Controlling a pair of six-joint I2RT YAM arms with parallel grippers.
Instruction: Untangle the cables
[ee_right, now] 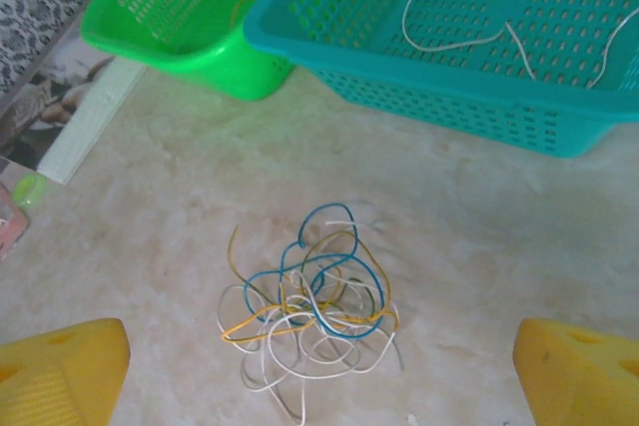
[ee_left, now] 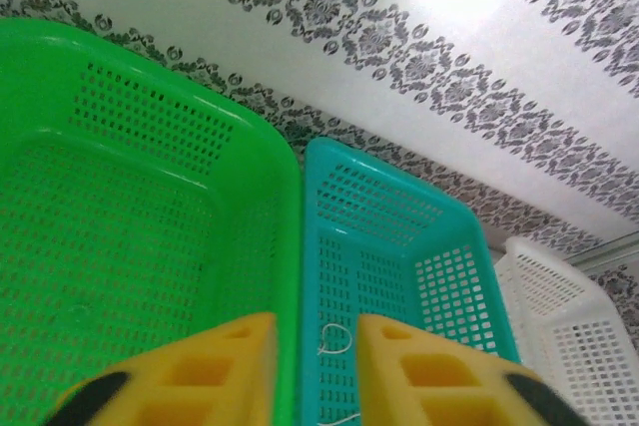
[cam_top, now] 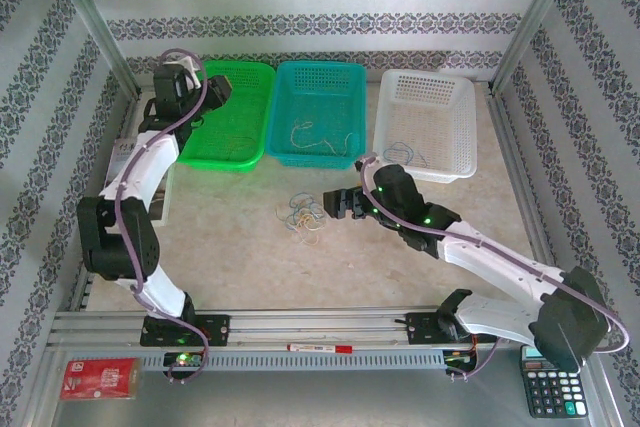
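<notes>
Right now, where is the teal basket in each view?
Top external: teal basket at the back, centre.
Left wrist: right of centre, running down to the bottom edge.
Right wrist: upper right, cut off by the top and right edges.
Shared landmark: the green basket against its left side in every view.

Overhead view, wrist views share teal basket (ee_right: 449, 97)
</notes>
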